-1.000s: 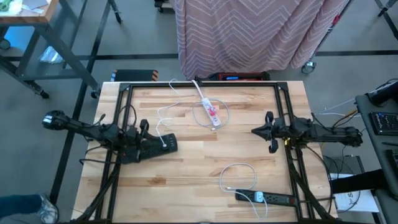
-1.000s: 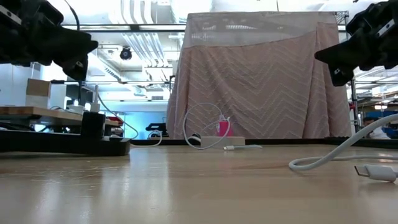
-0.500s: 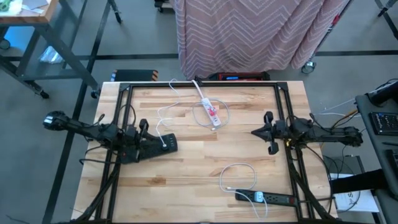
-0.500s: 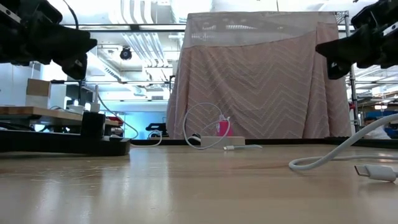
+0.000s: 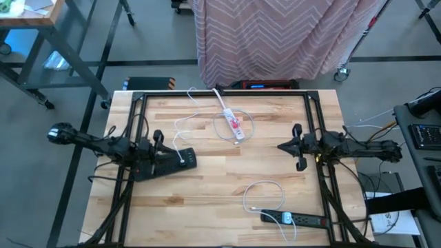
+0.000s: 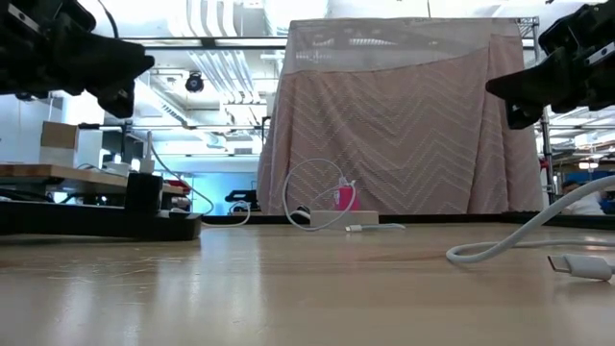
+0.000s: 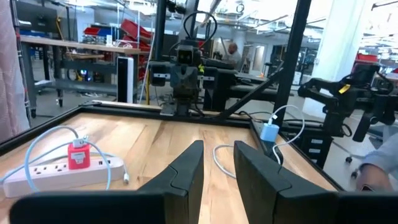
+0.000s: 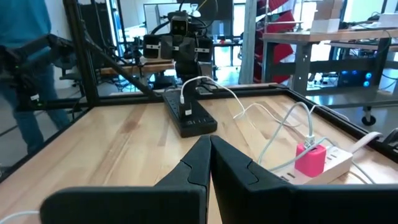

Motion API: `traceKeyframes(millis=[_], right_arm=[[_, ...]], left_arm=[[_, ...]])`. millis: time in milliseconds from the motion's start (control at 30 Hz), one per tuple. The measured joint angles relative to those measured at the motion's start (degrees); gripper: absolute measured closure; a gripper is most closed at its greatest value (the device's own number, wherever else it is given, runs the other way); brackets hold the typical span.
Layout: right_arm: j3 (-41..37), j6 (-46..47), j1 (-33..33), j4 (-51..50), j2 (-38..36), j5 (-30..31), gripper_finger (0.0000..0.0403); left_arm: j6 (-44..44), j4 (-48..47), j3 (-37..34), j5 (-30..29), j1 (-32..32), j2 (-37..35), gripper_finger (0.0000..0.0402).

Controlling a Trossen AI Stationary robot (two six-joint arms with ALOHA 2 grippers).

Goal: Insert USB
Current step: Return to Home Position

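Observation:
A white USB cable lies in a loop near the table's near right. Its free plug rests flat on the wood, and its other end is at a blue-white charger on a black power strip. My left gripper hovers level at the table's left, open by a narrow gap with nothing in it, above another black power strip that has a white cord plugged in. My right gripper hovers level at the table's right, shut and holding nothing. Both are far from the plug.
A white power strip with a pink charger and its looped cord lies at the table's far middle. A black metal frame runs round the table. A pink cloth-covered stand is beyond the far edge. Bare wood spans the middle.
My right gripper has rolled a little about its own pointing line while staying in place. Nothing on the table has moved.

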Motion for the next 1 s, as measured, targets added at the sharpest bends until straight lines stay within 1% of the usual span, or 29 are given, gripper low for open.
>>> traceKeyframes(millis=[1000], right_arm=[[0.0, 0.0, 0.0, -0.1, 0.0, 0.0, 0.0403]], left_arm=[[0.0, 0.0, 0.2, 0.0, 0.0, 6.6, 0.0327]])
